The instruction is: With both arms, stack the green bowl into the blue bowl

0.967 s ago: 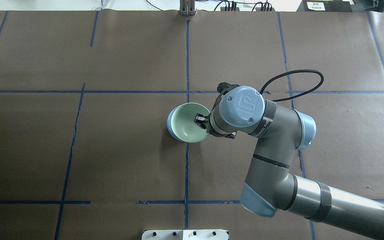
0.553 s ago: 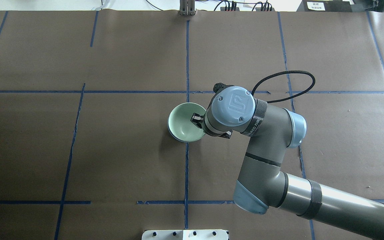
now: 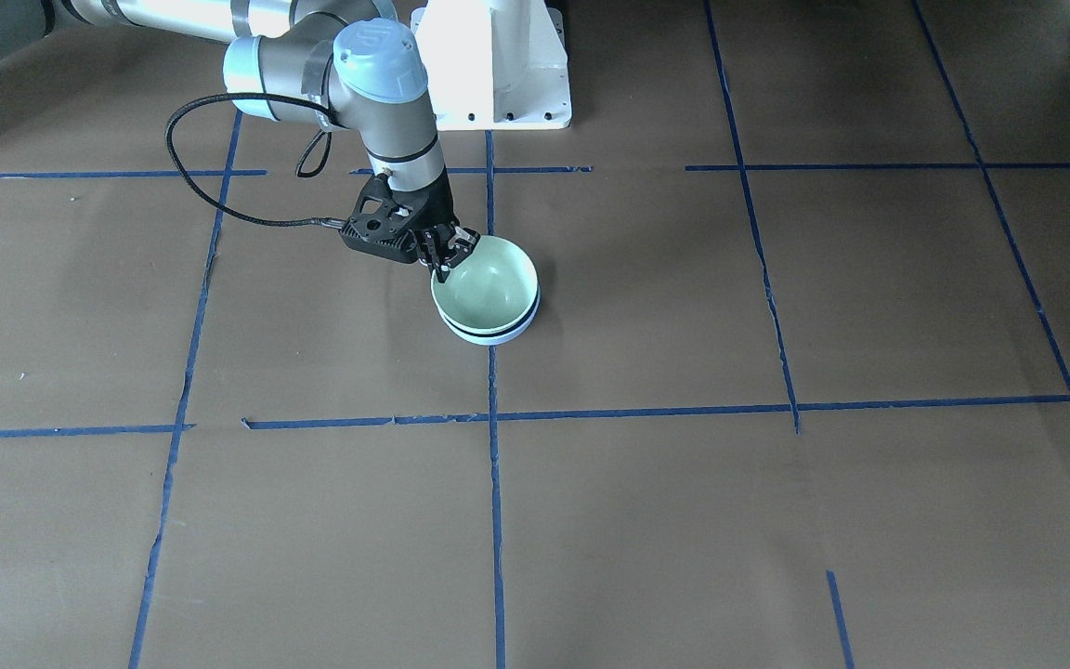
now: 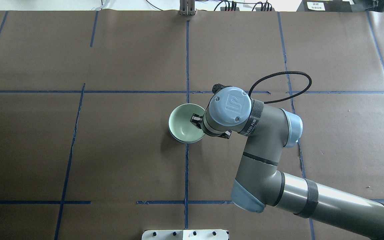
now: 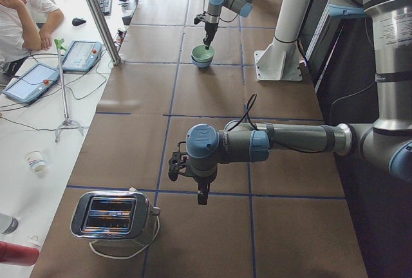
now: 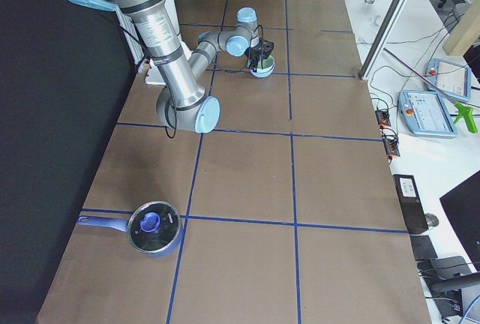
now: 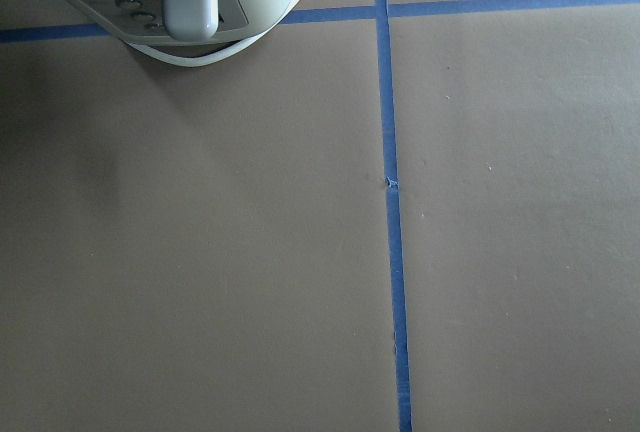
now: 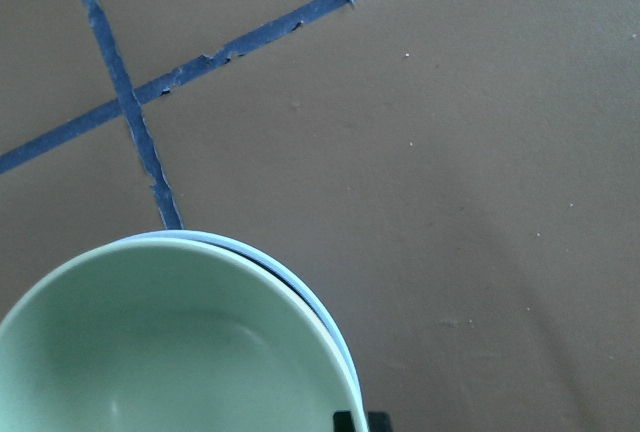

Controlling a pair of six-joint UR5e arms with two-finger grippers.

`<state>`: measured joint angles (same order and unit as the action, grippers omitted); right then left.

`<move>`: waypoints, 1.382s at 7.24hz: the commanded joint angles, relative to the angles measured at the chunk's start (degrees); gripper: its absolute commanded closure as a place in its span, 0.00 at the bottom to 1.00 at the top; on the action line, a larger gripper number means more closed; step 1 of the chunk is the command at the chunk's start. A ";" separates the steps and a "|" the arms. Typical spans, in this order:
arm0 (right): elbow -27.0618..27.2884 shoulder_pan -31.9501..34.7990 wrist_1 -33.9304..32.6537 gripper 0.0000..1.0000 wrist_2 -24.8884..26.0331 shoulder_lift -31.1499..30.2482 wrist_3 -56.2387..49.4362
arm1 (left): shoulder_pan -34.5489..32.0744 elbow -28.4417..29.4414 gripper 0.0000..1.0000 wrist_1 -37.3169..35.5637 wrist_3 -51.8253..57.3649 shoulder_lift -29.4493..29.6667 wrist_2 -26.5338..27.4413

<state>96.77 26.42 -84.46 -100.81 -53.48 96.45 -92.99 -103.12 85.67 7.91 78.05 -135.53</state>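
Sitting at the lower left of the left-end view, a toaster [image 5: 112, 215] is near the left gripper [image 5: 202, 195]; whether that claw is clenched I cannot tell. Just above centre in the front view, the right gripper [image 3: 447, 253] pinches the left rim of the green bowl [image 3: 490, 283], nested in the blue bowl [image 3: 498, 337]. Only the right-end view shows a lidded pan [image 6: 154, 227].
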 commanded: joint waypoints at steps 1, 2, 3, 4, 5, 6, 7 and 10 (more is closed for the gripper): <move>-0.26 -0.05 0.00 0.88 0.08 0.04 -0.03 | 0.00 0.03 0.00 0.02 0.00 0.00 0.00; -0.26 -0.14 0.00 0.88 0.08 0.04 -0.03 | 0.00 -0.06 0.00 0.02 0.00 0.00 0.00; -0.26 -0.32 0.00 0.83 0.08 0.04 -0.03 | 0.00 0.03 0.00 0.02 0.00 0.00 0.00; -0.35 -0.58 0.00 0.42 0.08 0.04 0.05 | 0.00 0.03 0.00 0.02 0.00 0.00 0.00; -0.44 -0.58 0.00 0.00 0.08 0.04 0.14 | 0.00 -0.06 0.00 0.02 0.00 0.00 0.00; -0.26 -0.41 0.18 0.00 0.00 0.39 -0.47 | 0.00 -0.06 0.00 0.02 -0.09 0.09 0.00; 0.26 2.12 -0.43 0.00 -1.83 0.83 -1.00 | 0.09 0.03 0.00 -0.07 -0.09 0.17 0.09; 1.92 19.21 -12.75 0.00 -20.09 -1.18 -27.50 | 0.53 0.38 0.00 -0.94 -0.26 1.14 0.79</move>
<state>97.52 37.93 -89.89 -114.25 -53.70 82.18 -92.59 -102.87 85.32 7.73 78.55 -135.06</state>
